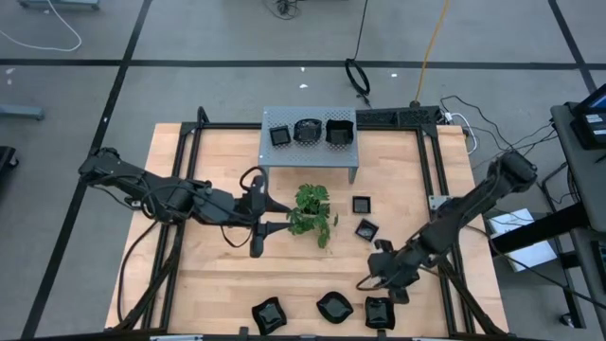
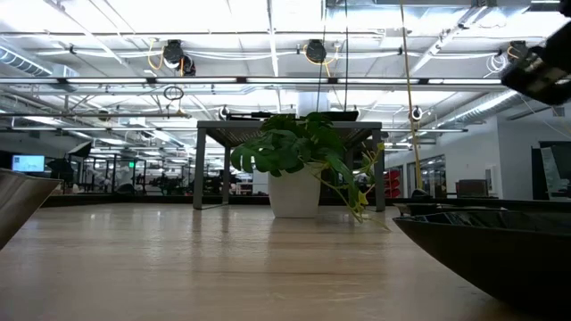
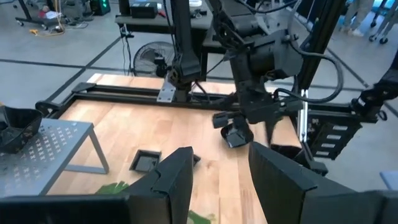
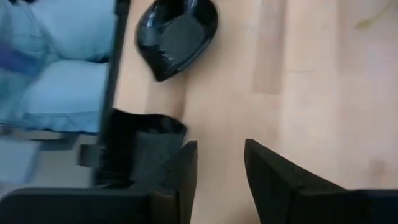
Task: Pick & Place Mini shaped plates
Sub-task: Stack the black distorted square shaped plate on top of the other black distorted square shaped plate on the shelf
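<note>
The pale wooden desk lay under me in a wide workshop, a grey perforated shelf at its far edge already carrying three mini shaped plates. My right hand hung low near the front edge, fingers parted and gripping nothing, a wavy plate ahead of it and a square plate just beside its finger. To do this well, I judged, I should centre over one rim and close squarely, since the glossy dish might slip. My left hand waited released, beside the leafy plant that stood between me and the shelf.
</note>
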### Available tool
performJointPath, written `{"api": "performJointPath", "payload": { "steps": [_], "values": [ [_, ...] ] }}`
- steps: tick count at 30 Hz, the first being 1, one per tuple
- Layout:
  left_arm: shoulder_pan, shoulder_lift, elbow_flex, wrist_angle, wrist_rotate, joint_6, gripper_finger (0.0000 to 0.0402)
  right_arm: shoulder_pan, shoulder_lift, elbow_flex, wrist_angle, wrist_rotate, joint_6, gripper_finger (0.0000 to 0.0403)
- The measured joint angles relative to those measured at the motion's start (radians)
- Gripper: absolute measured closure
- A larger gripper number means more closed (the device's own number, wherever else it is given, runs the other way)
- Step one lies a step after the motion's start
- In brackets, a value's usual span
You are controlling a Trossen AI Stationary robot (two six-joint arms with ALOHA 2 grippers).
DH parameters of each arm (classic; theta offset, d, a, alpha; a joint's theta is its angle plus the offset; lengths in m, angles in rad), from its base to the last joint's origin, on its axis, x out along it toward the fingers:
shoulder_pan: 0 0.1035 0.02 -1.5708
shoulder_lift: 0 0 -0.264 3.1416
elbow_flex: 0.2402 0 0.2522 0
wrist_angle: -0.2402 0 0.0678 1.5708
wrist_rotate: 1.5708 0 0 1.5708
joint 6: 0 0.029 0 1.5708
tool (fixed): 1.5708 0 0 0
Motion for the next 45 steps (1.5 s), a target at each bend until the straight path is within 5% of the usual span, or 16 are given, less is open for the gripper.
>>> {"api": "performJointPath", "payload": {
  "steps": [10,23,31,39,45],
  "values": [
    [-0.002,0.000,0.000,-0.086,0.001,-0.079,0.0243,0.029,0.145,0.000,0.149,-0.146,-0.004,0.0222],
    [-0.001,0.000,0.000,-0.105,0.001,-0.094,0.0243,0.035,0.300,0.000,0.172,-0.205,-0.064,0.0241],
    [-0.001,0.000,0.000,-0.111,0.021,-0.097,0.0243,0.038,0.316,0.001,0.167,-0.197,-0.224,0.0285],
    [-0.001,0.000,0.000,-0.111,0.034,-0.096,0.0243,0.040,0.276,-0.002,0.164,-0.202,-0.316,0.0393],
    [-0.001,0.000,0.000,-0.110,0.034,-0.093,0.0243,0.020,0.223,-0.002,0.164,-0.195,-0.329,0.0399]
  ]
}}
